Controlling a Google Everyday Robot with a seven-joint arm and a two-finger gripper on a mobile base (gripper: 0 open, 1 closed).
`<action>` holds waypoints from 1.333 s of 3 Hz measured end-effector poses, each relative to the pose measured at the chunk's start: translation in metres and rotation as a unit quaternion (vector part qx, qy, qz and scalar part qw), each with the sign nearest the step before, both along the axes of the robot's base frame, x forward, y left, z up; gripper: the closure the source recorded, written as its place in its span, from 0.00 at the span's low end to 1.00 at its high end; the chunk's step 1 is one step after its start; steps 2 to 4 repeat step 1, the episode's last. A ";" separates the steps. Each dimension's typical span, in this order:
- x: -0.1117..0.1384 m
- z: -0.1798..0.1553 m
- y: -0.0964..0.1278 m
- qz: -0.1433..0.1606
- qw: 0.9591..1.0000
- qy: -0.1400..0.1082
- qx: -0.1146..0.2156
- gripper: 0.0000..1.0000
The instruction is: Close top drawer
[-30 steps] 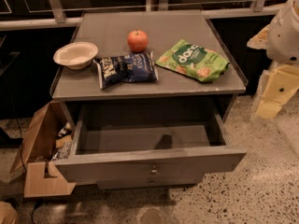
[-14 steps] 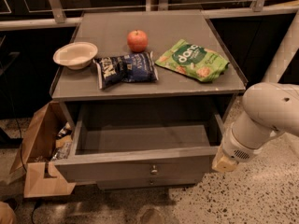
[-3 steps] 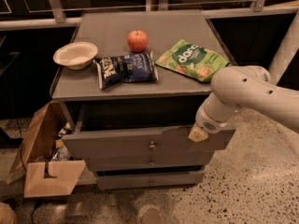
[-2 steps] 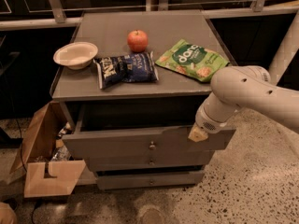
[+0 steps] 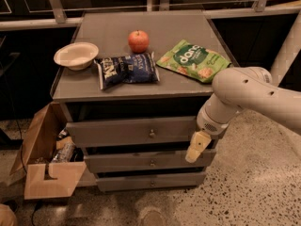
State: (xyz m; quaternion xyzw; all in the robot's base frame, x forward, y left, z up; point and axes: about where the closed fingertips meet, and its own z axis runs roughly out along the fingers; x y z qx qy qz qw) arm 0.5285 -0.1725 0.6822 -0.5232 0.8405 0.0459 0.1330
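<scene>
The top drawer (image 5: 117, 132) is a wide grey front with a small round metal knob (image 5: 152, 133). It is the uppermost of three and stands almost flush with the cabinet, with a dark gap above it. My gripper (image 5: 196, 146), on a white arm (image 5: 240, 95) coming in from the right, is at the right end of the top drawer's front and hangs down over the edge of the middle drawer (image 5: 141, 162).
On the cabinet top (image 5: 117, 18) lie a white bowl (image 5: 75, 55), a red apple (image 5: 138, 41), a dark blue chip bag (image 5: 126, 69) and a green snack bag (image 5: 194, 60). An open cardboard box (image 5: 47, 168) stands at the lower left. The bottom drawer (image 5: 150, 181) is below.
The top drawer has slid further into the cabinet. The gripper has followed it in and now sits lower at its right end.
</scene>
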 end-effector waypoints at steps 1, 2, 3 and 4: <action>0.000 0.000 0.000 0.000 1.000 0.000 0.000 0.00; 0.000 0.000 0.000 0.000 1.000 0.000 0.000 0.00; 0.000 0.000 0.000 0.000 1.000 0.000 0.000 0.00; 0.000 0.000 0.000 0.000 1.000 0.000 0.000 0.00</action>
